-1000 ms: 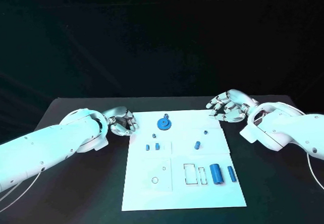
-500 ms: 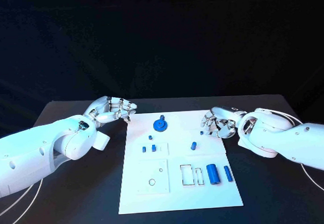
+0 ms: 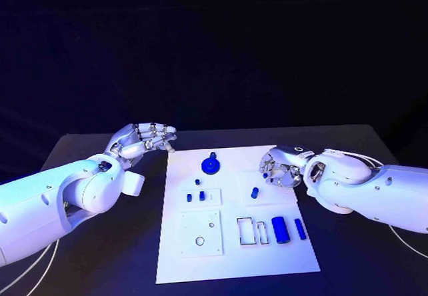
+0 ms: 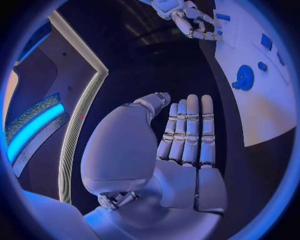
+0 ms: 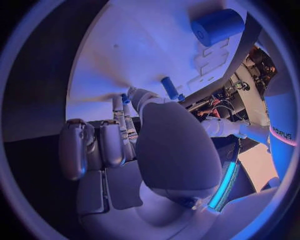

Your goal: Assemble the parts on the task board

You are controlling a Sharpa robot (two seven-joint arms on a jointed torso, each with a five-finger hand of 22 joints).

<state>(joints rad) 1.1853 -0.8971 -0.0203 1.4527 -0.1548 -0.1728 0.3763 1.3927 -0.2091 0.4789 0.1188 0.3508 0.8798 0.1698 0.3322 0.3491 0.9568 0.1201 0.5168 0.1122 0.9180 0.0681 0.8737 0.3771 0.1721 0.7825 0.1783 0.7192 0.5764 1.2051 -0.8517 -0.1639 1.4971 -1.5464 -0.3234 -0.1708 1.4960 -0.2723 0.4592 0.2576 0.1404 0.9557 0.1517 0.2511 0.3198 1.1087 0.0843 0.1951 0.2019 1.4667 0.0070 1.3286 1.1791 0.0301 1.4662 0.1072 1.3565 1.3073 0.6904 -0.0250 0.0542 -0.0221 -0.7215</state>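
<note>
The white task board lies in the middle of the black table. At its far end stands a blue round part, which the left wrist view shows too. Small blue pegs sit mid-left and one peg mid-right. Two blue cylinders lie near the right edge. My left hand hovers off the board's far left corner, fingers straight and holding nothing. My right hand is curled over the board's right edge, fingertips at a tiny blue piece; whether it pinches it is unclear.
A raised white square plate with a small hole sits on the board's near left. Beside it are two empty rectangular slots. Bare black table lies on both sides of the board.
My right hand has come down from the far right corner onto the board's right edge. My left hand has lifted and drawn back toward the far left corner.
</note>
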